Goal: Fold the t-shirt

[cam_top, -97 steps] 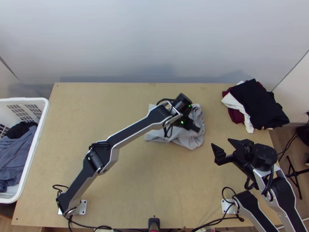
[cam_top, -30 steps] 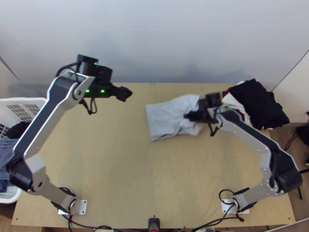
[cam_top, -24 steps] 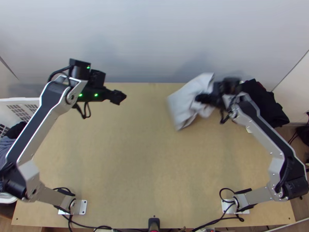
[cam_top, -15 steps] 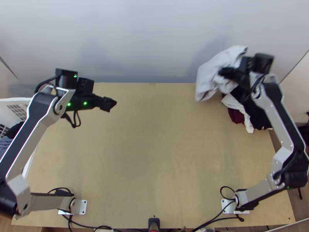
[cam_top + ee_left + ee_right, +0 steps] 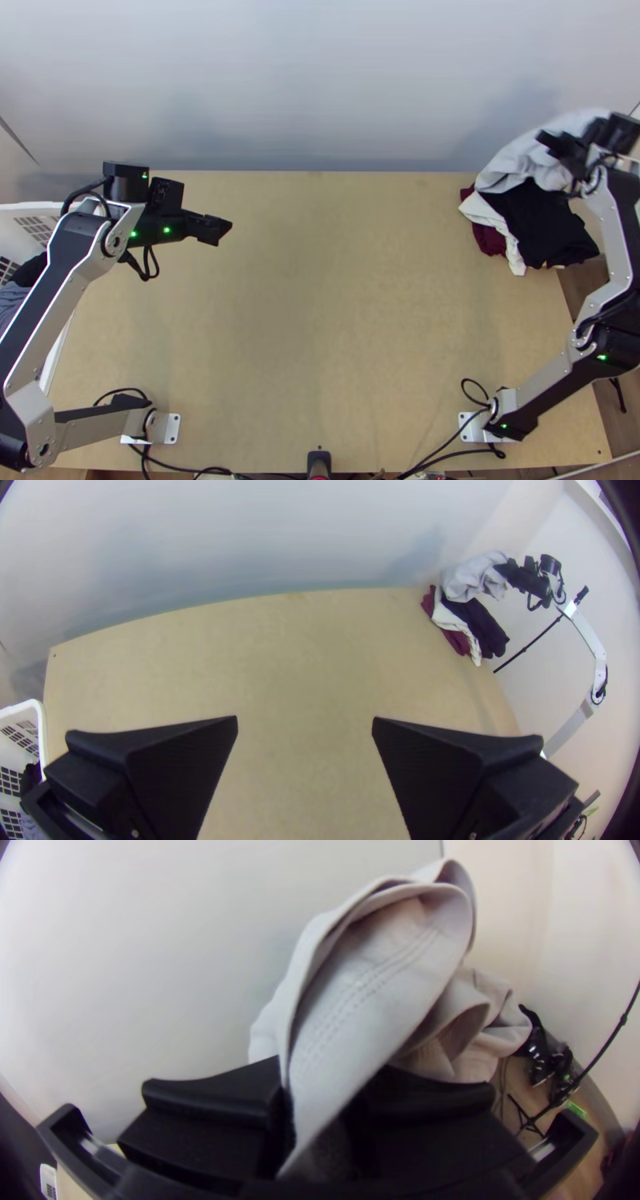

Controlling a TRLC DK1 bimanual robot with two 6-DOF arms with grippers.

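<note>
Table: light wood, wall along its far side. Right arm stretches to the far right corner; left arm stands over the left part of the table, away from the cloth.

Basket at the left edge, white, with dark cloth and blue-grey cloth in it. Likely further laundry, outside this shirt's job.

Pile at the far right corner: black on top, cream and dark red showing at its side. Probably the drop spot.

T-shirt, light grey: held up at the pile's far side, overlapping the black cloth from above. Whether its lower part rests there, can't tell. Layers doubled over, a stitched band curling up close to the right wrist camera, the rest rumpled. Shape loose; fold neatness can't be judged while it hangs.

Right gripper: closed on the shirt, a bunched part pinched between its fingers. Left gripper: fingers spread wide, holding nothing.

Progress, my reading: folding proper looks finished or nearly so; placing under way. Left to do: lower the shirt squarely onto the pile, let go, back off. A flattening pat may be needed. Risk: layers slipping open or sliding off the far edge.
</note>
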